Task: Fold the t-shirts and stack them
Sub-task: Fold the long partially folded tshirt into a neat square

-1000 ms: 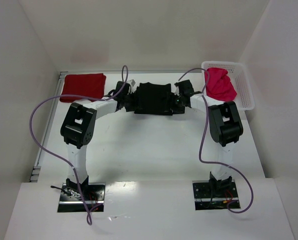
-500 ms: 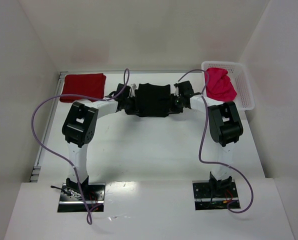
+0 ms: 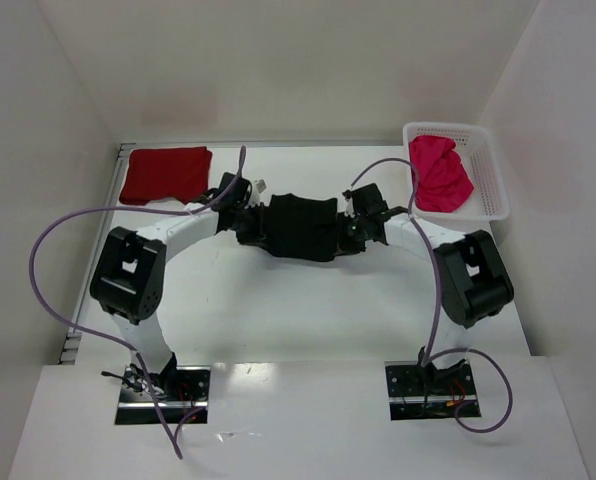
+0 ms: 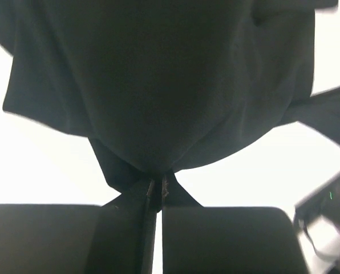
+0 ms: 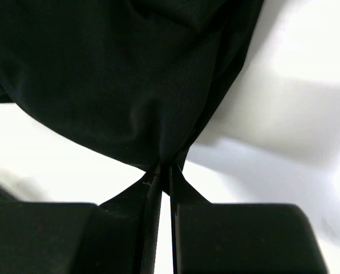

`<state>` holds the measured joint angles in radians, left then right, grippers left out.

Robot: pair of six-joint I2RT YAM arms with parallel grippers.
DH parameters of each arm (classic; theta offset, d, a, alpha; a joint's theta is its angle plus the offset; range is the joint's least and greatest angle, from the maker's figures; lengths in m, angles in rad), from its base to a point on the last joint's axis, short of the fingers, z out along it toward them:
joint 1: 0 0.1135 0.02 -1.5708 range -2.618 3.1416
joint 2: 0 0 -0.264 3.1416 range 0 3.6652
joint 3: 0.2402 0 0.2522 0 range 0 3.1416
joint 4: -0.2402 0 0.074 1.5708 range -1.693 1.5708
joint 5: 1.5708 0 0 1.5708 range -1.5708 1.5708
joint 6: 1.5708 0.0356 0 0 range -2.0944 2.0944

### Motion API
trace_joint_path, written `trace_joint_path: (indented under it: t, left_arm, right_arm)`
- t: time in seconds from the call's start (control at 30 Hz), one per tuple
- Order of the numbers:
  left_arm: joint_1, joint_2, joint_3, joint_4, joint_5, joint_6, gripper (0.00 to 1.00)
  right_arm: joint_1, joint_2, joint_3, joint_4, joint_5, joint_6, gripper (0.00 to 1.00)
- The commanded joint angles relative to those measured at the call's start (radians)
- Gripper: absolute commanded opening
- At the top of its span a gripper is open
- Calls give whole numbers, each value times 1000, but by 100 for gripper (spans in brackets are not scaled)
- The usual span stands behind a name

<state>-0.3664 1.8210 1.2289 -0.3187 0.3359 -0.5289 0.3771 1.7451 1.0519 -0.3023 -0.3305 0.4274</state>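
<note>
A black t-shirt (image 3: pixel 300 227) hangs bunched between the left pincer (image 4: pixel 157 189) and the right pincer (image 5: pixel 164 173), each clamped shut on a pinch of its edge. Its long axis runs from pincer to pincer. Soft, light and limp, it will likely sag; opposite edges suit gripping best.

Left end effector (image 4: pixel 157 191) and right end effector (image 5: pixel 165 174) look pinched closed.

Both wrist views cut the black t-shirt (image 4: pixel 158 85) off at the top edge. From above, the left pincer (image 3: pixel 249 227) and right pincer (image 3: pixel 349 228) blend into its dark cloth, their tips indistinct. A blurred shape (image 4: pixel 325 210) in the left wrist view's lower right corner is the right pincer.
</note>
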Motion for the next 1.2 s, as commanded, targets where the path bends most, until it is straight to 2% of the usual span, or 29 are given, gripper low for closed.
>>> trace_joint_path:
  t: [0.0,0.13,0.2,0.27,0.3,0.33,0.37,0.4,0.43,0.47,0.53,0.63,0.73,0.77,0.93,1.03,1.17]
  left_arm:
    - [-31,-95,-45,-147,55,24,4]
    - [-55,-153,-107,-204,69,35,4]
    - [-65,-163,-130,-238,69,35,12]
    - [-65,-172,-131,-261,69,44,22]
    - [-65,-172,-131,-261,57,44,38]
    - [-65,-186,-131,-276,37,44,45]
    - [-65,-196,-120,-287,23,44,50]
    - [-65,-196,-106,-307,23,58,57]
    - [-65,-206,-86,-324,0,58,74]
    - [-65,-206,-50,-336,0,67,79]
    - [-65,-216,-10,-358,0,67,85]
    - [-46,-226,56,-369,-15,78,92]
    - [3,-195,81,-306,-43,78,95]
    - [17,-181,93,-283,-43,78,95]
    - [72,-97,110,-142,-64,69,95]
    - [99,-54,110,-103,-74,60,92]
    - [109,-5,98,-43,-94,60,88]
  right_arm:
    - [8,-120,-35,-64,27,27,12]
    - [8,-159,-59,-115,45,36,12]
    - [8,-159,-59,-115,30,36,17]
    - [8,-147,-59,-127,10,36,28]
    - [8,-147,-59,-136,10,36,33]
    - [8,-147,-59,-146,10,45,41]
    - [8,-168,-59,-156,10,45,61]
    - [8,-183,-50,-168,24,45,69]
    - [8,-202,-41,-190,24,45,76]
    - [8,-220,-41,-190,37,33,92]
    - [8,-272,-17,-199,51,21,100]
    - [8,-297,20,-132,70,2,100]
    - [8,-234,65,-66,82,2,100]
    - [8,-210,80,-54,82,-25,100]
    - [8,-64,180,-14,103,-73,84]
    - [8,23,227,-39,140,-84,83]
    - [8,77,227,-15,113,-84,78]
